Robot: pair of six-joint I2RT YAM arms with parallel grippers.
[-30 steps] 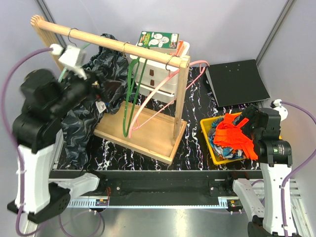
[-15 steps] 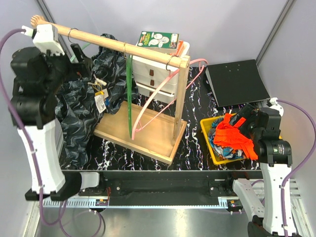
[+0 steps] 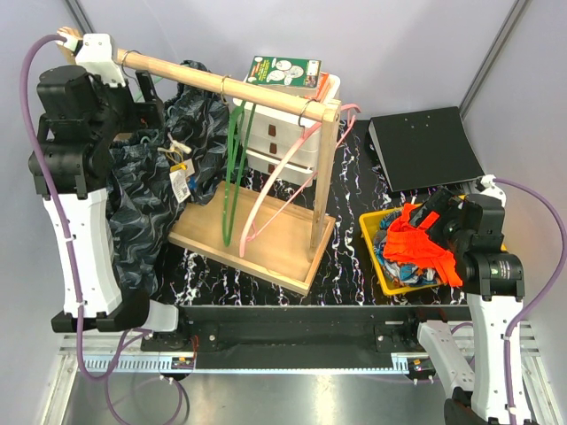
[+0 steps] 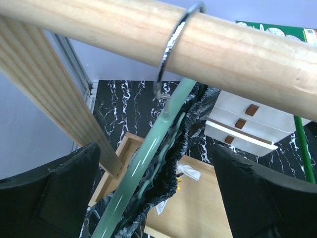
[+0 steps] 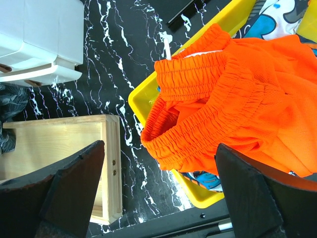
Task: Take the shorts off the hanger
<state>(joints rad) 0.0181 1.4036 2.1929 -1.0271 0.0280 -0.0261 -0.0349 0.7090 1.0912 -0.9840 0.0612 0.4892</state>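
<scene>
- The left hand (image 4: 158, 201) is spread wide up by the wooden rail (image 3: 221, 84), its fingers either side of a pale green hanger (image 4: 141, 166) and gripping nothing
- The dark patterned shorts (image 3: 142, 208) hang from that hanger at the rail's left end
- The right hand (image 5: 158, 193) is wide open above the orange shorts (image 5: 233, 99), which are heaped in a yellow bin (image 5: 205, 196) over the blue-and-white patterned shorts (image 5: 277, 15)
- A green hanger (image 3: 232, 159) and a pink hanger (image 3: 266, 190) hang further along the rail
</scene>
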